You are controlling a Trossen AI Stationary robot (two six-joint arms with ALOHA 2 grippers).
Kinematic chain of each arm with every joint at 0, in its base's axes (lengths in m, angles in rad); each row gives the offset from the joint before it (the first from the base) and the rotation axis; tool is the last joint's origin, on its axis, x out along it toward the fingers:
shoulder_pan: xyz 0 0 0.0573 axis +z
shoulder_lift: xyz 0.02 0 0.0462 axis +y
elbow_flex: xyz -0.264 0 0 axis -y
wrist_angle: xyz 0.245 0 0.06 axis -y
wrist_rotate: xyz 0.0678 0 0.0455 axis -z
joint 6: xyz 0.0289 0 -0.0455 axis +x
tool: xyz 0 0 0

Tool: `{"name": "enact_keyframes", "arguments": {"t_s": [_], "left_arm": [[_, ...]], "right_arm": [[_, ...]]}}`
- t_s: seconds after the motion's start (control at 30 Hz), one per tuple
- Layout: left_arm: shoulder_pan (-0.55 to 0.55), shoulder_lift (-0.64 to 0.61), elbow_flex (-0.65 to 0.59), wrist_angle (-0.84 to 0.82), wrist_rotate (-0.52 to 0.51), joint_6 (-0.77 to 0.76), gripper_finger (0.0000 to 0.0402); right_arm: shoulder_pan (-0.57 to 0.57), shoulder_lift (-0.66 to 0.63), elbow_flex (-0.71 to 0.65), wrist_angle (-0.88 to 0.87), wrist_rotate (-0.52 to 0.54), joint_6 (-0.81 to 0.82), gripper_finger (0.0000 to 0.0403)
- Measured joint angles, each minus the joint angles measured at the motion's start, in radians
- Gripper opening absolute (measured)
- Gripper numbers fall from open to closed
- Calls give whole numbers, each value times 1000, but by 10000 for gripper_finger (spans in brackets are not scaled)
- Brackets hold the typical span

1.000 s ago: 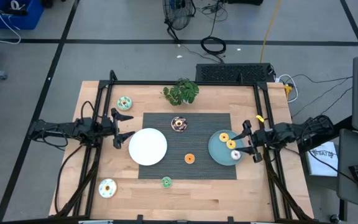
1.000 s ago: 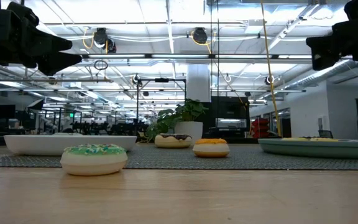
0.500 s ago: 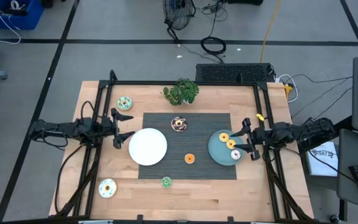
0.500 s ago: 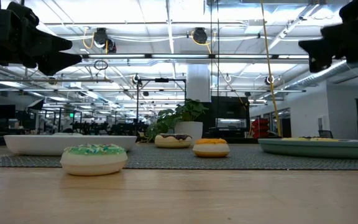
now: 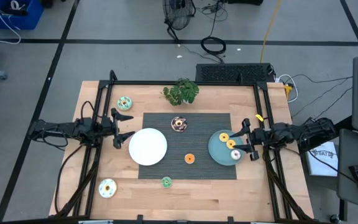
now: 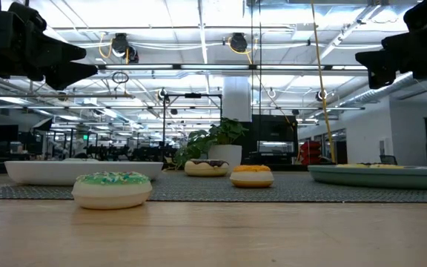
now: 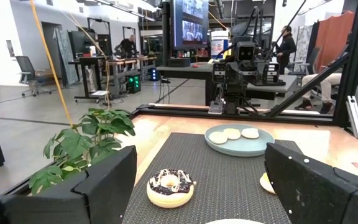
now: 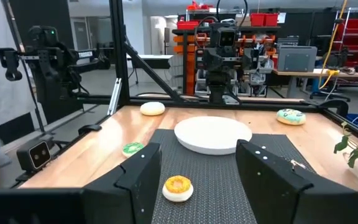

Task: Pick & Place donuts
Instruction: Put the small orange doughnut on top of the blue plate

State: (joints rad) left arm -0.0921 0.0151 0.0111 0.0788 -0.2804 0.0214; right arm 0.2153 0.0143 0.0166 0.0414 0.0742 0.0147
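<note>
In the high view, three donuts [image 5: 230, 145] lie on the teal plate [image 5: 216, 151]. On the dark mat rest a chocolate donut [image 5: 179, 124] and an orange donut [image 5: 189, 158]. On the wood lie a green donut [image 5: 166, 182], a mint one [image 5: 124, 102] and a pale yellow one [image 5: 107, 187]. My right gripper [image 5: 247, 140] hangs open over the teal plate's right rim. Its wrist view looks between its fingers at the orange donut [image 8: 178, 187]. My left gripper [image 5: 129, 126] waits open, left of the white plate [image 5: 148, 147]. Both grippers are held above the table.
A green leafy plant [image 5: 181, 92] stands at the mat's far edge. The white plate lies on the mat's left part with nothing on it. Black frame rails run along the table's left and right sides. Bare wood shows along the near edge.
My right gripper has edged a little toward the table's left, farther over the teal plate's rim, staying open. No donut has moved.
</note>
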Motion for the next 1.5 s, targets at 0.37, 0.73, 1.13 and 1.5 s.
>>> {"name": "enact_keyframes", "arguments": {"t_s": [0.37,0.73,1.13,1.5], "left_arm": [[0,0,0,0,0,0,349],[0,0,0,85,0,-88,349],[-1,41,0,85,-165,-380,349],[-6,376,8,165,-44,-465,349]], "right_arm": [[0,0,-1,0,1,0,196],[0,0,-2,0,2,0,196],[0,0,-2,0,2,0,196],[0,0,-2,0,3,0,196]]}}
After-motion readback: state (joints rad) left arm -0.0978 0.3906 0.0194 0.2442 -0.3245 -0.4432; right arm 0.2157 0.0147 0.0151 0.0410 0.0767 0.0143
